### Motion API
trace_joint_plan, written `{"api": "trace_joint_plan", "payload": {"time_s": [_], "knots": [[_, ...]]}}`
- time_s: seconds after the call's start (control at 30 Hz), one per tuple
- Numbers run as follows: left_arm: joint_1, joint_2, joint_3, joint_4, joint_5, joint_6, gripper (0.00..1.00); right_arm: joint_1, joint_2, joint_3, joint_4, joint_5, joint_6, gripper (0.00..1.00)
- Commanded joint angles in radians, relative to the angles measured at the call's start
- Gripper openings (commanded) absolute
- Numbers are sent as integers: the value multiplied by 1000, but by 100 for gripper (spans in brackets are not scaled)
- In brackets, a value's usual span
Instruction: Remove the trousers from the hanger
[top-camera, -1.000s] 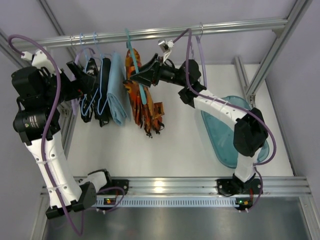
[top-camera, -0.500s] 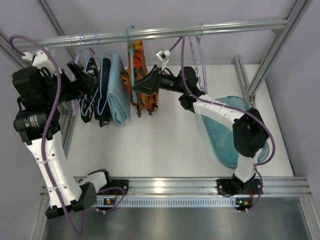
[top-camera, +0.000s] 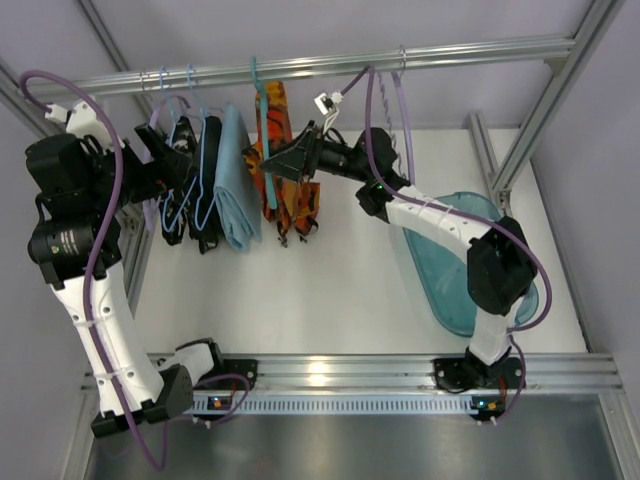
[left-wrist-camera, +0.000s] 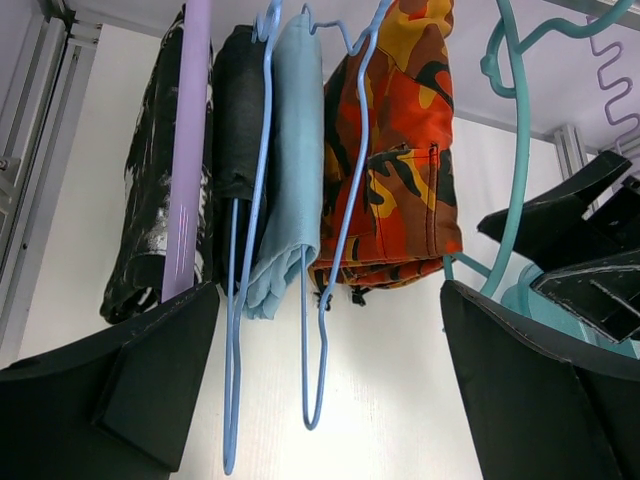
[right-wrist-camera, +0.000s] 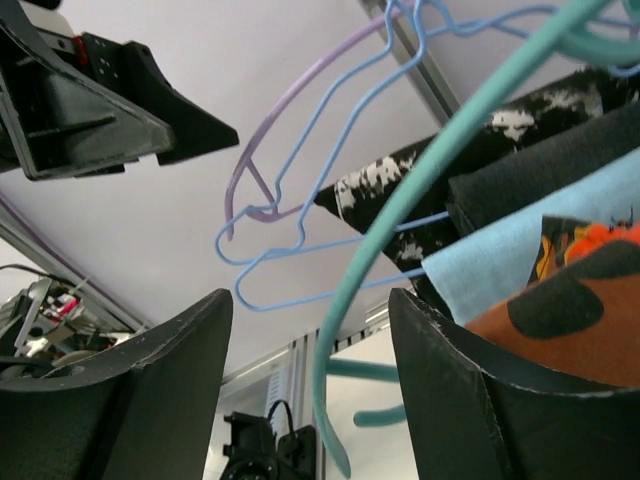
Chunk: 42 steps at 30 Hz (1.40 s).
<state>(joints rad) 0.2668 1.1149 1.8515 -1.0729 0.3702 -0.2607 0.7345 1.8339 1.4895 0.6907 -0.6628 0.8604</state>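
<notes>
Fingers (right-wrist-camera: 150, 400) of the right gripper (top-camera: 285, 160) are spread, the teal hanger (right-wrist-camera: 335, 320) between them beside the camouflage trousers (left-wrist-camera: 400, 160); the left gripper (left-wrist-camera: 330, 290) is likewise spread.

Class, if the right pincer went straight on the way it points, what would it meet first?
Probably the hanger: its teal arm crosses the gap of the open right pincer, with the trousers just to one side. Depth is unclear.

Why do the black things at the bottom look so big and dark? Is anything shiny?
Left wrist view: those are the fingers of the left gripper, right by the camera, so they look huge and shadowy; the trousers are sharp and bright. Top external view: light glares off the front rail.
</notes>
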Motion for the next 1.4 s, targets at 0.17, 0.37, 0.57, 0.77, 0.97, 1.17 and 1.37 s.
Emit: {"api": "trace_joint_plan", "payload": {"time_s": [0.17, 0.37, 0.57, 0.77, 0.97, 1.17, 1.37], "knots": [[6, -17, -9, 53, 13, -5, 99, 43, 21, 91, 49, 14, -20, 54], [6, -13, -8, 54, 18, -5, 99, 66, 25, 69, 29, 6, -18, 57], [6, -24, -20, 53, 12, 1, 99, 65, 36, 49, 61, 20, 31, 42], [6, -17, -18, 54, 15, -2, 99, 66, 19, 37, 75, 16, 37, 8], [6, -10, -14, 56, 22, 0, 99, 46, 27, 60, 125, -27, -23, 0], [6, -4, -11, 56, 27, 0, 99, 20, 53, 110, 139, -66, -250, 0], [5, -1, -8, 54, 29, 1, 99, 2, 97, 199, 115, -89, -386, 0]]}}
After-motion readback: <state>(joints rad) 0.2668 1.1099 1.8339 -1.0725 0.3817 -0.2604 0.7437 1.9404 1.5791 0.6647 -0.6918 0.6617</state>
